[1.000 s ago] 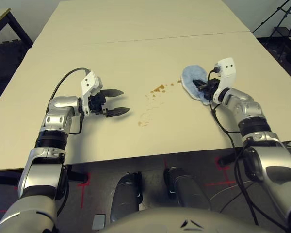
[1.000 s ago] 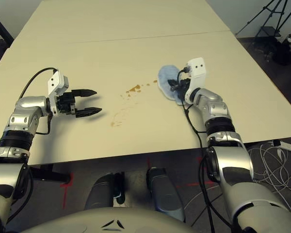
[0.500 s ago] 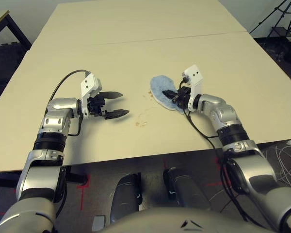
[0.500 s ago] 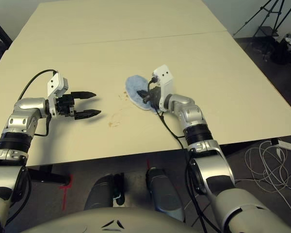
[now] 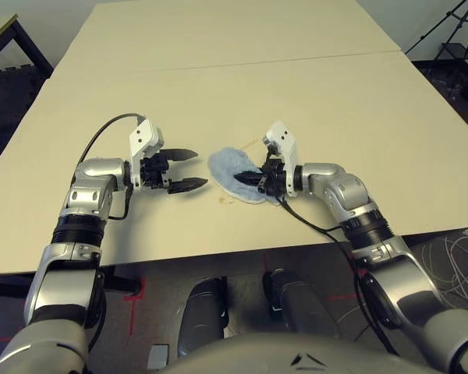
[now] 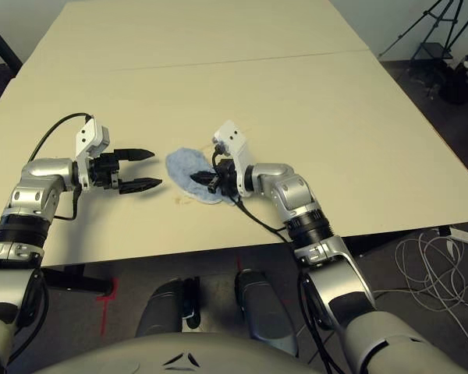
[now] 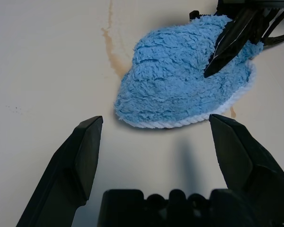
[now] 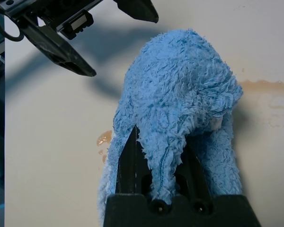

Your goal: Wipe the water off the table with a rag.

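The light blue fluffy rag lies on the pale table, near the front middle. My right gripper is shut on a fold of it, with black fingers pinching the cloth on both sides. A few amber drops of water show by the rag's near edge, and a thin brown smear trails off from the cloth. My left gripper hovers open just left of the rag, its fingers spread wide, holding nothing.
A seam crosses the table farther back. The front edge runs just below both forearms. A dark tripod stands off the far right corner, cables lie on the floor at right, and another table's corner shows at far left.
My right gripper has dragged the rag leftward and nearer across the amber drops, from the right side to just beside the left gripper. Most of the drops are now covered or gone. The left arm has stayed put.
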Robot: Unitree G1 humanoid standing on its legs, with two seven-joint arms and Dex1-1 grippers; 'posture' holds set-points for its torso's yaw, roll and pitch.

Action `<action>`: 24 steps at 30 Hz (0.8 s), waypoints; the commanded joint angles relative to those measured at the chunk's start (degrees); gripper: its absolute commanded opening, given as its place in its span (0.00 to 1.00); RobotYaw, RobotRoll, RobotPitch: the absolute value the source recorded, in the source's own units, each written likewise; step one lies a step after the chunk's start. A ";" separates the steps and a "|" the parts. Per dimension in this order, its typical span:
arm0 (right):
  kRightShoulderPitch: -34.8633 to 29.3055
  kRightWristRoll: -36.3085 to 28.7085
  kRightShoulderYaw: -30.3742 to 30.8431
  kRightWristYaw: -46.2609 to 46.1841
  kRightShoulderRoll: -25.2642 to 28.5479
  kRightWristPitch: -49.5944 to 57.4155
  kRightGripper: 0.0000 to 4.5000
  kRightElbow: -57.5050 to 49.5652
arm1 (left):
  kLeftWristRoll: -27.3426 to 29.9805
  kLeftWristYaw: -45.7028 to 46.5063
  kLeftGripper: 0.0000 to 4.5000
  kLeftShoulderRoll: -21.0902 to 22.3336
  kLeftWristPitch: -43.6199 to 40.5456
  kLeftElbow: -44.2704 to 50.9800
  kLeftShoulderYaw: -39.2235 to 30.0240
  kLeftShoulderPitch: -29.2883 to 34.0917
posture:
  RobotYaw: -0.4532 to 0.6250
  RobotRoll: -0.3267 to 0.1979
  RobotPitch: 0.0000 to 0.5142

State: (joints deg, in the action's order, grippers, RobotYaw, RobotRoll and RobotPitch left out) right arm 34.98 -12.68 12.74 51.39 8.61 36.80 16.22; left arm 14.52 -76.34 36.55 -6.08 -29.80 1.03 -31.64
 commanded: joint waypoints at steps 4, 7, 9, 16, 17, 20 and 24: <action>2.02 3.20 -3.23 -7.73 2.46 -5.07 0.00 9.32 | 0.32 -0.26 1.00 -0.45 -0.06 0.67 0.21 0.36 | 0.15 0.62 0.27; 4.37 4.03 -5.66 -11.69 3.94 -9.29 0.00 13.96 | 0.26 -0.29 1.00 -0.67 0.11 0.45 0.25 0.17 | 0.15 0.62 0.27; 5.89 4.65 -6.77 -13.52 4.92 -12.46 0.00 17.21 | 0.21 -0.25 1.00 -0.83 0.19 0.25 0.30 0.01 | 0.15 0.62 0.26; 9.90 5.96 -10.42 -19.15 8.26 -21.23 0.00 27.00 | -0.03 -0.09 1.00 -1.15 0.59 -0.27 0.37 -0.23 | 0.15 0.62 0.24; 10.30 6.07 -10.96 -19.77 8.87 -22.20 0.00 28.15 | -0.05 -0.07 1.00 -1.19 0.64 -0.32 0.34 -0.24 | 0.15 0.62 0.24; 11.43 6.24 -12.75 -21.60 11.22 -25.09 0.00 31.65 | -0.21 0.01 1.00 -1.35 1.01 -0.63 0.35 -0.34 | 0.15 0.62 0.24; 12.49 5.59 -14.84 -22.46 13.61 -27.35 0.00 34.53 | -0.36 0.10 1.00 -1.55 1.30 -0.89 0.40 -0.50 | 0.14 0.62 0.23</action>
State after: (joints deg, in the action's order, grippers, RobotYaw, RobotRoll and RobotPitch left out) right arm 46.62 -7.50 -0.86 29.45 21.59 10.49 49.31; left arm 14.51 -76.28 35.06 -5.25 -30.13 1.06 -31.76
